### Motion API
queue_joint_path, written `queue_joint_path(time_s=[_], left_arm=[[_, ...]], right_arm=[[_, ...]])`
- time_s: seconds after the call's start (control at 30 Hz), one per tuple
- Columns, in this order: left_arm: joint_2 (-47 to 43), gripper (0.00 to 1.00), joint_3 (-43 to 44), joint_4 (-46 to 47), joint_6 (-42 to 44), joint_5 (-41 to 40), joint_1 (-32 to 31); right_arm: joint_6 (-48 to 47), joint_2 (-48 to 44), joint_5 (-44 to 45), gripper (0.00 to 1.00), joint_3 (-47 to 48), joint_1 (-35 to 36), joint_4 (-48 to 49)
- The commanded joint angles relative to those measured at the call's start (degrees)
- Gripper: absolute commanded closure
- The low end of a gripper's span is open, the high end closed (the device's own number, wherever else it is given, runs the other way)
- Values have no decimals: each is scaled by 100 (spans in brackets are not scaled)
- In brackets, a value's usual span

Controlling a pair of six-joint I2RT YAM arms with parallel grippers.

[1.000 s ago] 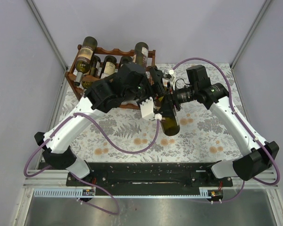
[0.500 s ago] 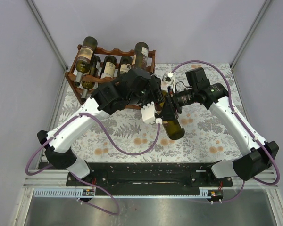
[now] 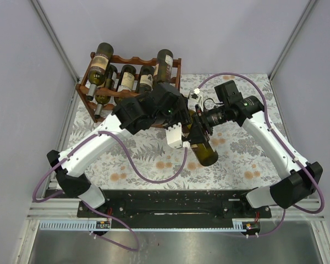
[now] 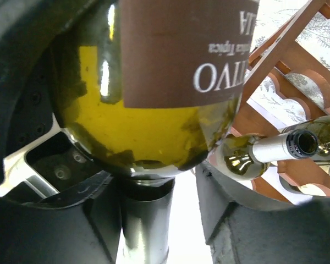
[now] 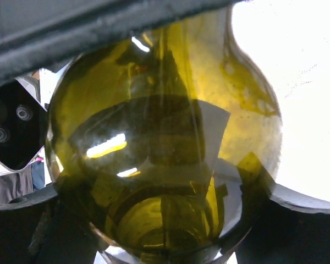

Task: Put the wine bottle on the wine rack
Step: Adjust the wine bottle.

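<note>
The wine bottle (image 3: 205, 152), olive-green glass with a brown label, hangs tilted above the flowered cloth, its base toward the near edge. My right gripper (image 3: 201, 131) is shut on its body; in the right wrist view the glass (image 5: 165, 137) fills the space between both black fingers. My left gripper (image 3: 188, 117) is closing around the neck (image 4: 147, 220) just below the shoulder. The left finger lies against the neck, with a thin strip of light beside the right finger (image 4: 231, 220). The reddish-brown wine rack (image 3: 133, 59) stands at the back left, just beyond the left arm.
Several bottles lie in the rack, two on its top rail (image 3: 103, 61) (image 3: 164, 61). One racked bottle's open mouth (image 4: 300, 144) points toward the left wrist camera, close to the rack's scalloped rails (image 4: 289, 55). Grey walls close in the table on the left, back and right.
My left arm has come down and its jaws are closing in round the neck. The bottle's base has swung a little to the right and nearer. The right arm has followed slightly.
</note>
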Motion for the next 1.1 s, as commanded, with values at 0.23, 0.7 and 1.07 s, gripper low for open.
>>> queue_joint_path(time_s=[0.23, 0.7, 1.07], left_arm=[[-38, 100, -558, -272, -410, -476, -65], [-267, 100, -374, -650, -1650, -300, -215], [-618, 100, -892, -642, -1641, -625, -215]], right_arm=[[-295, -200, -465, 100, 652, 54, 325], [-58, 116, -210, 36, 1012, 54, 131], [-127, 441, 45, 0, 1574, 54, -325]])
